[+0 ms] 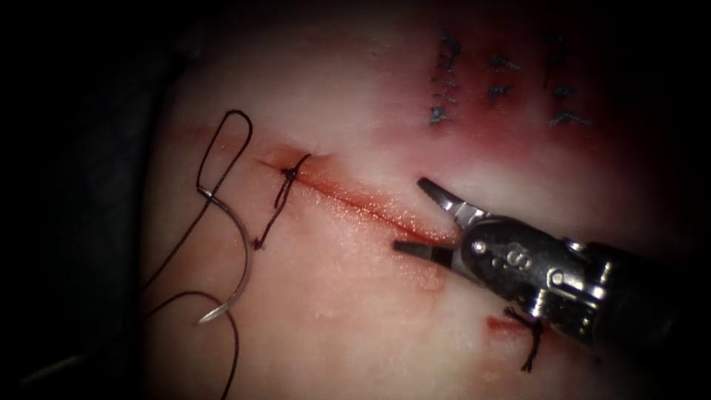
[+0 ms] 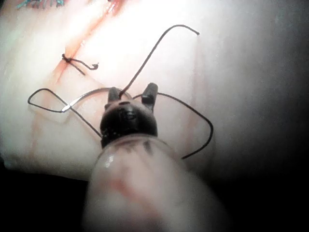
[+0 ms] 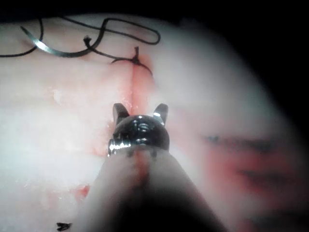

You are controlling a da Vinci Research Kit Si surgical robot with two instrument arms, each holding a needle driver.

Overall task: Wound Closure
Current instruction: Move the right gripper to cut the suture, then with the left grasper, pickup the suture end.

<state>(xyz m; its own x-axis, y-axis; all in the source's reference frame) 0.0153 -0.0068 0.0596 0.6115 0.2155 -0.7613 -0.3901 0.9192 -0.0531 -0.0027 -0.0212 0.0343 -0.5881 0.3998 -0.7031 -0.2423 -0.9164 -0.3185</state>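
Note:
The curved needle [image 1: 238,255] lies loose on the tissue [image 1: 348,311], left of the cut [image 1: 355,201], with no part of it in the tissue. Dark thread [image 1: 222,148] loops from its rear end across the left side. A knotted stitch [image 1: 289,175] crosses the cut's left end. My right tool [image 1: 409,213] comes in from the right; its jaws stand open astride the cut and hold nothing. In the left wrist view my left tool [image 2: 131,93] hovers with open jaws over the needle [image 2: 87,96] and thread [image 2: 159,46], gripping neither. The right wrist view shows the right tool [image 3: 140,112] open before the cut [image 3: 137,82].
Blue-green stitches dot the reddened tissue at the upper right. A short cut thread end [image 1: 529,342] sticks up from a red spot under the right tool's shaft. The tissue's left edge [image 1: 148,222] falls off into dark.

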